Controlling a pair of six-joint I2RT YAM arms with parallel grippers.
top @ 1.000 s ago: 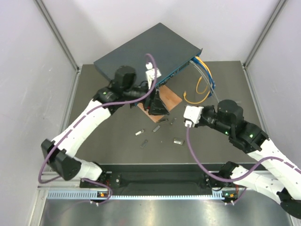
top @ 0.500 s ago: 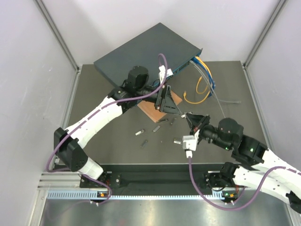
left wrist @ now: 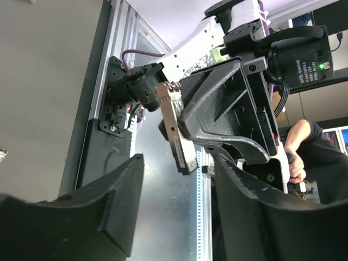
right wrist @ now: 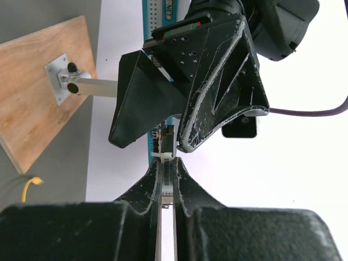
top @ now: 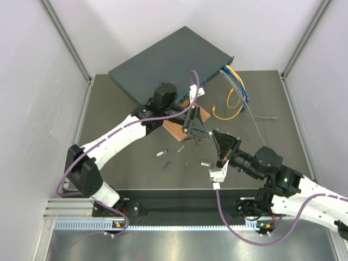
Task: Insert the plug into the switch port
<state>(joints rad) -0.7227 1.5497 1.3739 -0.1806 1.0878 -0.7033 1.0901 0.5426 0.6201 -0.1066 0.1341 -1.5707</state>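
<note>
Left claw [left wrist: 179, 163] stands partly open with nothing between its fingers. It hangs above the near right corner of the wooden square [top: 173, 129], having slid rightward from over the square's middle a second ago. Right claw [top: 217, 136] is clamped tight on the plug [left wrist: 175, 130], a thin metal strip held by one end. Its free end points at the gap between the left fingers without touching them. A second ago the right claw lay further out on the surface [top: 119, 152], pointing left. Since then its arm has drawn back toward the near edge and turned, so the two claws now face each other tip to tip, just apart. The switch [top: 168, 57] lies unmoved at the far edge of the surface, well apart from the plug. Blue and yellow cables [top: 235, 92] run from its teal face. A few small loose parts [top: 161, 153] lie where they were.
</note>
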